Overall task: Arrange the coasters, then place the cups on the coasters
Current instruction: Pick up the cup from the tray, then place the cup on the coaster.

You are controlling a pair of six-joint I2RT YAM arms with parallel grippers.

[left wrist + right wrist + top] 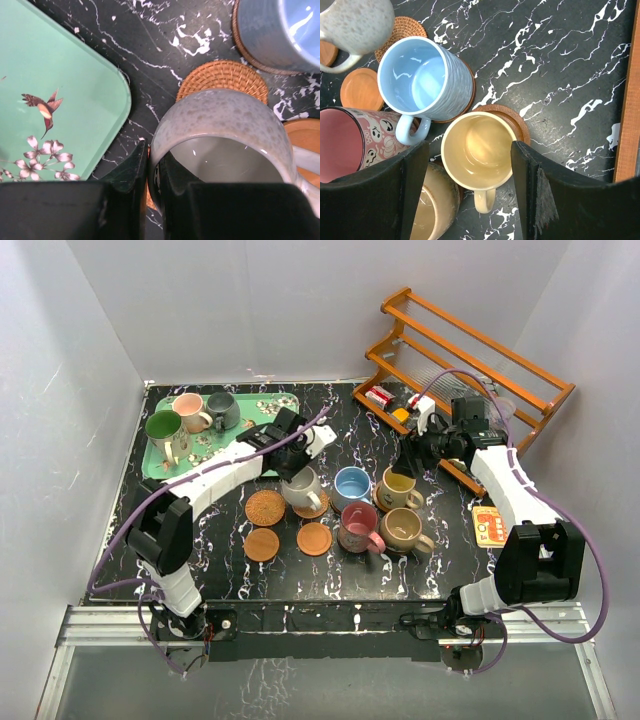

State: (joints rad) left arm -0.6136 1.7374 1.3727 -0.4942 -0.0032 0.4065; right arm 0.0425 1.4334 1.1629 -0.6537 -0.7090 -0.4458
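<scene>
In the overhead view the left gripper (297,465) is just 12 o'clock of the table's centre. Its fingers are clamped on the rim of a cream-white speckled ceramic mug (303,490). The left wrist view shows one finger (131,167) outside the wall and the other inside. The mug is over a round woven tan coaster (320,506), which peeks out at its 4 o'clock. I cannot tell whether the mug rests on it.

At that mug's 9 o'clock lies a bare woven tan round coaster (265,507). A bare orange-tan round coaster (262,544) lies at 7 o'clock and a second orange-tan coaster (314,538) at 6 o'clock.

The right gripper (413,458) hovers at 2 o'clock of centre. Its fingers are apart on either side of a yellow-cream ceramic mug (477,150), clear of its wall. That mug stands on a dark brown wooden coaster (512,117).

Seen from above, a light blue ribbed mug (351,485) is at its 9 o'clock, a tan glazed mug (404,528) at 6 o'clock and a pink patterned mug (358,527) at 7 o'clock.

A mint-green rectangular tray (157,468) at the table's 10 o'clock holds a green mug (165,428), a salmon-pink mug (188,408) and a grey-teal mug (222,408).
</scene>
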